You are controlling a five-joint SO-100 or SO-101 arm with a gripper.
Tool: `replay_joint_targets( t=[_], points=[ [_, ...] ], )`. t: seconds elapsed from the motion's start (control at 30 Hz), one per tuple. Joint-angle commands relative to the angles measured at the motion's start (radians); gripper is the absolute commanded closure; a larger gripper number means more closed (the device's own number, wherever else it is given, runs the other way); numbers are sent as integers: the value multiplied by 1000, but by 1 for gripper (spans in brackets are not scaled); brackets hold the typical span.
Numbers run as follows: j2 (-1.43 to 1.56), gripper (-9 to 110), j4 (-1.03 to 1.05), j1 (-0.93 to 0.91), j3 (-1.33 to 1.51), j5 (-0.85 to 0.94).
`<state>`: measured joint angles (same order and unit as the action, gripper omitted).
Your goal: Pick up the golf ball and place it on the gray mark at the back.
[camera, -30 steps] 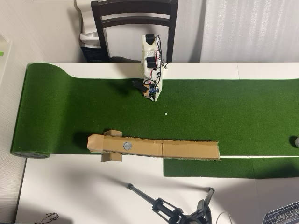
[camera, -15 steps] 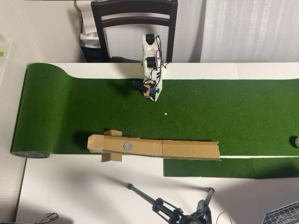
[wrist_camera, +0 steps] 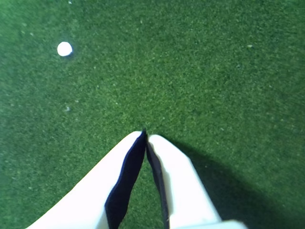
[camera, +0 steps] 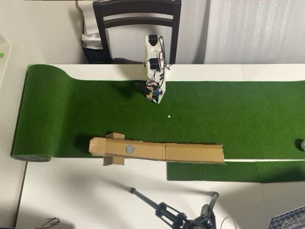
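overhead, one white arm (camera: 153,57) stands at the far edge of the green turf mat (camera: 71,114), its gripper (camera: 157,99) pointing down at the turf. up close in the wrist view, the gripper (wrist_camera: 145,136) has its two fingertips pressed together, holding nothing. one tiny white dot (camera: 168,116) lies mid-mat. one gray mark (camera: 129,149) sits on the single cardboard trough (camera: 190,153) along the mat's near edge. no golf ball can be made out.

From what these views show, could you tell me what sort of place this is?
Probably a home room set up for tabletop putting: green putting mat, cardboard ramp, dark wooden chair, tripod.
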<state>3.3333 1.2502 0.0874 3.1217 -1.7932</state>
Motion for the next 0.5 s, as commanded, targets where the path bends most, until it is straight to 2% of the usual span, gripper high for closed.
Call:
replay_joint_targets(
  t=[0.0,0.47],
  points=[
    [89,101,5,-2,80,2],
    [89,101,5,-2,80,2]
  ],
)
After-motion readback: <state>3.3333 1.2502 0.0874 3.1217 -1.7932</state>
